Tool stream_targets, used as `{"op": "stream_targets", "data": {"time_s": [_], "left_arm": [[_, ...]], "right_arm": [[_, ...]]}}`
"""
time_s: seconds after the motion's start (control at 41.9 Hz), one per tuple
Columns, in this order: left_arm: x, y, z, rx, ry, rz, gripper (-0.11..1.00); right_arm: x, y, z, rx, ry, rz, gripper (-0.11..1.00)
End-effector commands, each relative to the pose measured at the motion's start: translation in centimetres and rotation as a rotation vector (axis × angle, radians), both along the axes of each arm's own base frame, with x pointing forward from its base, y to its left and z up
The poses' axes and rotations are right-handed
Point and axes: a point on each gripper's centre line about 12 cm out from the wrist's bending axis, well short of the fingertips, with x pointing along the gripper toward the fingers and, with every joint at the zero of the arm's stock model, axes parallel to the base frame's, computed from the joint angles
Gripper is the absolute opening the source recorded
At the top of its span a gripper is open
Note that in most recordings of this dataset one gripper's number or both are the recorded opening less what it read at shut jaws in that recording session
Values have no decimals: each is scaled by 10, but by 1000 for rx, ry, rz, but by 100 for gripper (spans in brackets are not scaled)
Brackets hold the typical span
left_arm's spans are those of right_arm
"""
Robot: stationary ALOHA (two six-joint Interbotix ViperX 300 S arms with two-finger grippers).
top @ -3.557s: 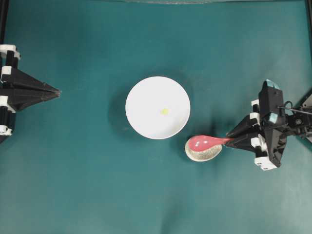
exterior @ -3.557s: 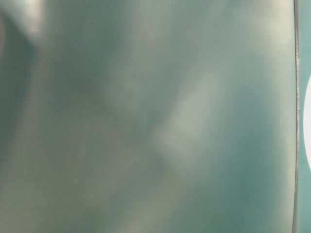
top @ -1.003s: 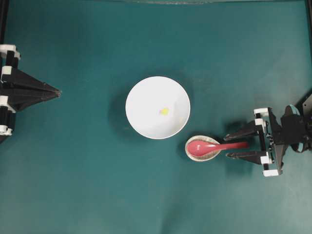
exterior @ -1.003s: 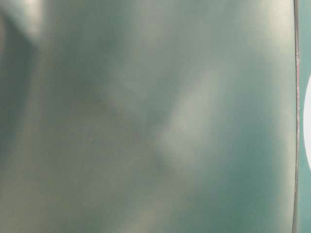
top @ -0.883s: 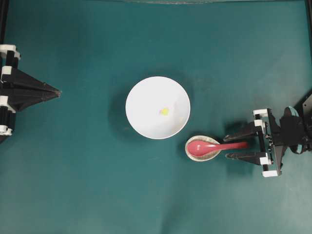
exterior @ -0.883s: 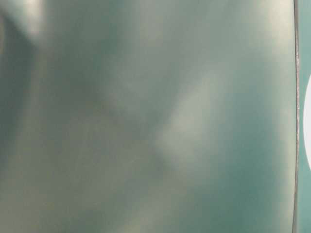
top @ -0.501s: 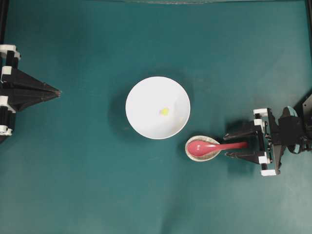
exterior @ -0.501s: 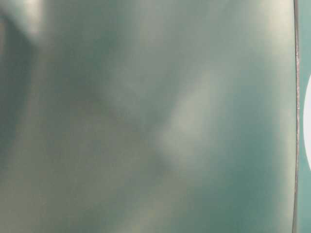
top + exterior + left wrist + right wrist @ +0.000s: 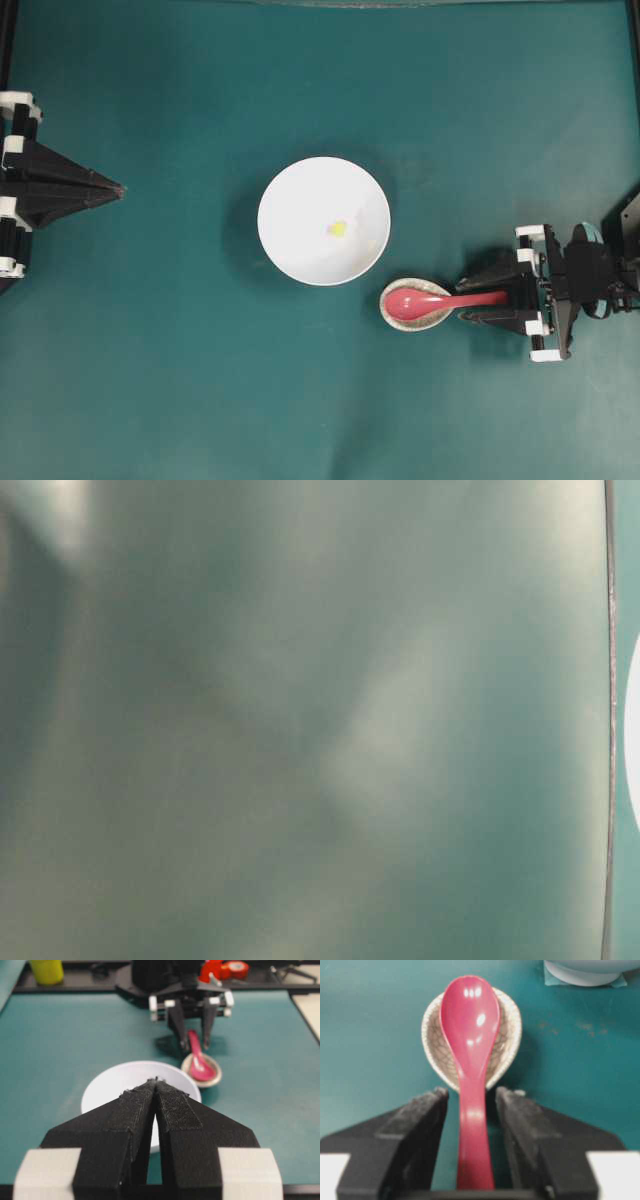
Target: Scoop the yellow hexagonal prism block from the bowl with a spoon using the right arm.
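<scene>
Spoon handle between the parted fingers of the right hand (image 9: 470, 1105), not yet gripped.

Right hand stood narrowly apart around the spoon (image 9: 470, 1035), whose head rested in the speckled dish (image 9: 507, 1035); left hand (image 9: 156, 1095) was pressed together, idle. Yellow hexagonal prism block (image 9: 338, 228) lay in the white bowl (image 9: 290, 190), close beside the speckled dish. Risks, as judged: an off-centre squeeze could roll the glossy handle, or a lift could drag the dish.

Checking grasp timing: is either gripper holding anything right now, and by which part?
Nothing is held. The right gripper straddles the spoon handle, with gaps on both sides. The left gripper is shut and empty, short of the bowl.
</scene>
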Motion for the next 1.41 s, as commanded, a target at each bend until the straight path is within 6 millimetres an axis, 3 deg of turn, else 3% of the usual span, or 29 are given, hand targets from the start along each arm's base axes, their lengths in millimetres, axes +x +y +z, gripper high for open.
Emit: {"op": "stream_targets", "data": {"time_s": [0.0, 0.239, 0.477, 0.645, 1.026, 1.385], "left_arm": [[3, 0, 7, 1, -17, -2, 0], [3, 0, 7, 1, -17, -2, 0], [3, 0, 7, 1, -17, -2, 0], [3, 0, 8, 1, -18, -2, 0], [3, 0, 8, 3, -18, -2, 0], [3, 0, 7, 3, -18, -2, 0]], "right_arm": [[1, 1, 3, 4, -16, 2, 50], [1, 1, 3, 4, -16, 2, 46], [1, 1, 3, 4, -16, 2, 24], [1, 2, 9, 20, -34, 5, 23], [5, 1, 51, 101, -81, -4, 23], [26, -26, 124, 82, -6, -34, 23]]}}
